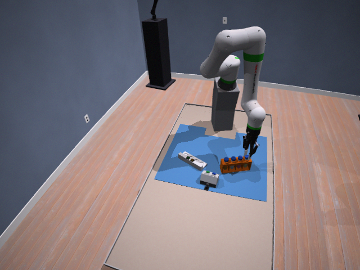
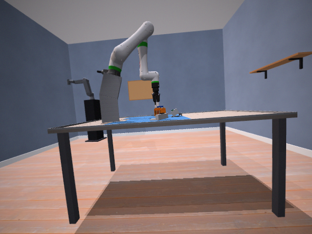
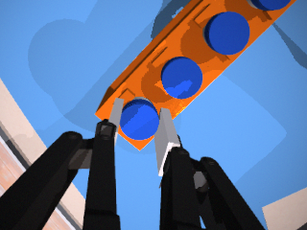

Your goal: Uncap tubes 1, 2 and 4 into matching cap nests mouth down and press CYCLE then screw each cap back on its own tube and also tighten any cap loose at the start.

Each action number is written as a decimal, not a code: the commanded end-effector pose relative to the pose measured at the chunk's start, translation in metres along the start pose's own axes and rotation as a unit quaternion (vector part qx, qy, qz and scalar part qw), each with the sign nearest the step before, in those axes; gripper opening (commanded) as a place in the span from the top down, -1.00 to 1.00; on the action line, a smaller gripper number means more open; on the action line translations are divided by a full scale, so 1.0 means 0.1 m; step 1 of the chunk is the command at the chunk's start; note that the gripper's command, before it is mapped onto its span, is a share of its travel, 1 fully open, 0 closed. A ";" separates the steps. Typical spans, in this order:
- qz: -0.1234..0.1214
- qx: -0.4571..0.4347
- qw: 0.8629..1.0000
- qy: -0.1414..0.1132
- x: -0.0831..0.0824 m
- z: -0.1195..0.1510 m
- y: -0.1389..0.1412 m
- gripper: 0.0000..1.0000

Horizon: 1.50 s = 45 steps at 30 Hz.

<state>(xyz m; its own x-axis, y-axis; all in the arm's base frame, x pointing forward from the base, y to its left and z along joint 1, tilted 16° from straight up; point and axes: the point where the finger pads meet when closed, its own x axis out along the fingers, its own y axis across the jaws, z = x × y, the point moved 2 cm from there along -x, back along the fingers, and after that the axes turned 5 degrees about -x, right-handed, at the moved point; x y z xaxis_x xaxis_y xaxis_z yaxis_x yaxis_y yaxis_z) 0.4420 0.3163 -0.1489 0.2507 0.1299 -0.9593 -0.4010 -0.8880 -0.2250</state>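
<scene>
The gripper (image 3: 140, 111) stands straight above the end cap (image 3: 139, 120) of the decapping station (image 3: 153, 61) (tube 1, apparently). Its narrow fingers pinch the cap on opposite sides, with the turning axis vertical along the tube. Contact at the right pad looks marginal.

The arm (image 1: 250, 72) wears a smooth, slightly glossy white shell with green bands. Its gripper (image 3: 139, 126) has matt black links and pale grey, metal-looking finger pads. The cap between them (image 3: 139, 120) is glossy blue plastic with a soft sheen, as is its neighbour at 1 o'clock (image 3: 181, 78). The decapping station (image 3: 158, 81) looks like smooth orange plastic. Under it lies a flat, matt blue mat (image 1: 185, 171) on a dull beige table top (image 1: 189, 226). The floor (image 1: 87, 174) is worn reddish wood planking.
</scene>
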 end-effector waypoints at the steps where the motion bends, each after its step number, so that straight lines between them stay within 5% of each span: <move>1: 0.002 -0.001 1.000 -0.001 0.00 -0.01 0.00 0.31; 10: 0.002 -0.001 1.000 -0.001 0.00 -0.01 0.00 0.31; 14: 0.002 0.082 0.997 -0.001 0.00 -0.01 0.00 0.31; 22: 0.002 0.287 0.958 -0.001 0.00 -0.01 0.00 0.31; 26: 0.002 0.404 0.915 -0.001 0.00 -0.01 0.00 0.31; 27: 0.002 0.404 0.915 -0.001 0.00 -0.01 0.00 0.31; 28: 0.002 0.442 0.897 -0.001 0.00 -0.01 0.00 0.31; 30: 0.002 0.442 0.897 -0.001 0.00 -0.01 0.00 0.31; 32: 0.002 0.499 0.866 0.000 0.00 -0.01 0.00 0.31; 38: 0.002 0.499 0.866 0.000 0.00 -0.01 0.00 0.31; 39: 0.002 0.499 0.866 0.000 0.00 -0.01 0.00 1.00; 45: 0.002 0.499 0.866 0.000 0.00 -0.01 0.00 1.00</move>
<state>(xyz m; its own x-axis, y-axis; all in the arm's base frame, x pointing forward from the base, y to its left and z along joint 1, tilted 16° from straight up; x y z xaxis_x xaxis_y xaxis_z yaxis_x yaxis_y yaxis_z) 0.4423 0.3165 -0.1486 0.2438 0.1276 -0.9614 -0.9652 -0.0648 -0.2534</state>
